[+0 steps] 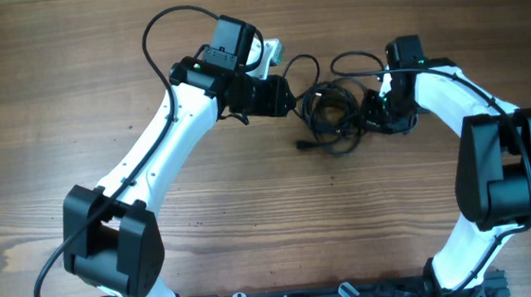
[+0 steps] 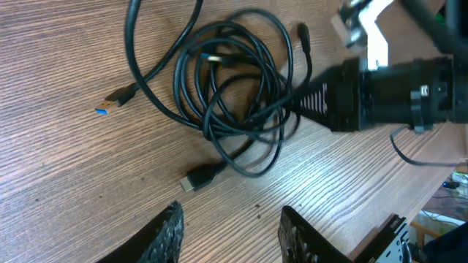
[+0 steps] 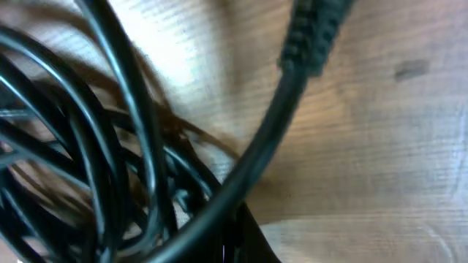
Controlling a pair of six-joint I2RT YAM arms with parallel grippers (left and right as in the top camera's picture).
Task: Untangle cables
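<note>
Wood-grain desk under me, brown planks all the way across, nothing fancy. The cables sit about mid-desk, a bit toward the far edge, bunched into one black knotted bundle right between my two arms. A couple of loose loops spill off the top of the heap.

My left arm comes in from the left, with the left jaws near the bundle's left edge but not touching it. In the left wrist view the two left fingers stand apart over bare desk, with nothing between them. The cables lie ahead of them as a few overlapping coils. One flat black plug pokes out of the near side of the coil, and another plug with a blue tip lies off to the left on its own strand.

My right arm reaches in from the other side. The right jaws are pressed together, nose right up against the right edge of the bundle. The right wrist view is just blurry black cables filling the frame over wood, so honestly I can't tell if a strand is pinched in there or not.
</note>
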